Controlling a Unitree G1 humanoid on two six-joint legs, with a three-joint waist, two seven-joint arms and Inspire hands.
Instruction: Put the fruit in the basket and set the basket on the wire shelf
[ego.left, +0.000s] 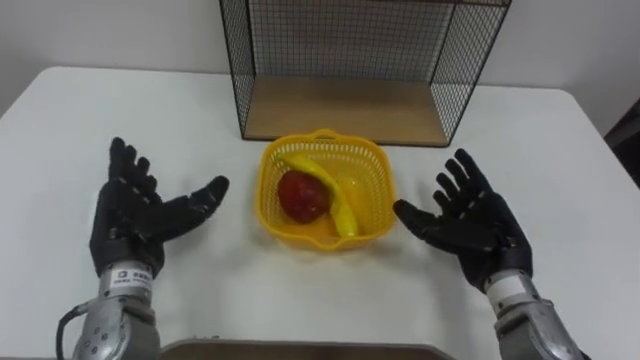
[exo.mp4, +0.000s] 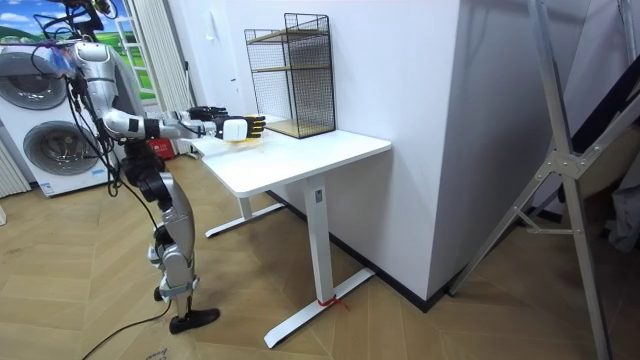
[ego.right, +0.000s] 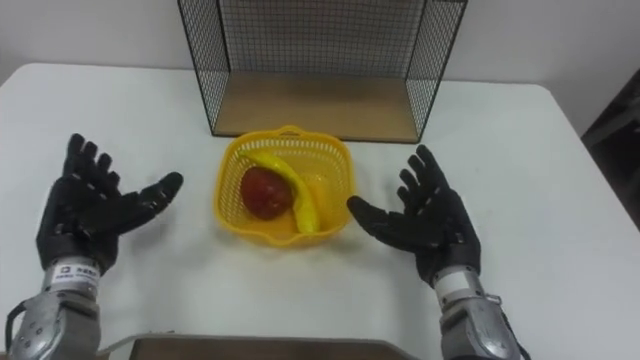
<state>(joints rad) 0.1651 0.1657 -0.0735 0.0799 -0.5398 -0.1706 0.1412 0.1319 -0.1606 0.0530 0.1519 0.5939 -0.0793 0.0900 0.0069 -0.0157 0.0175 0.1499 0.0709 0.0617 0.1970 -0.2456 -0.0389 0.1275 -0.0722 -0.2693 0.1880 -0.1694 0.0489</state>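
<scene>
A: What lies nearest the robot?

B: Its two hands, low over the white worktop (ego.left: 560, 180). The left hand (ego.left: 140, 215) has its fingers spread and straight, palm turned inward, and holds nothing. The right hand (ego.left: 470, 220) mirrors it, splayed and empty.

A: And the fruit?

B: Both pieces are in the yellow basket (ego.left: 372, 160), which stands on the worktop between the hands. A red apple (ego.left: 300, 197) sits on the basket's left side. A banana (ego.left: 338, 200) lies slantwise across the middle, against the apple.

A: How close are the hands to it?

B: A strip of worktop shows between the left thumb and the basket's wall. The right thumb tip is just beside the opposite wall. I cannot tell whether it touches.

A: What room is there round about?

B: White worktop spreads wide to either side of the hands.

A: What stands behind the basket?

B: The wire shelf (ego.left: 350, 40), of black mesh, with its front open towards the robot. The basket's rear rim is just beside the front edge of the shelf's wooden board (ego.left: 340, 108).

A: And farther off?

B: In the room view the shelf has two tiers and stands at the back of the worktop, by the wall (exo.mp4: 400, 60). The robot stands at the worktop's long front side, arms stretched forward, with washing machines (exo.mp4: 50, 110) behind it. A metal stand (exo.mp4: 560, 150) leans well apart at the room view's right.
</scene>
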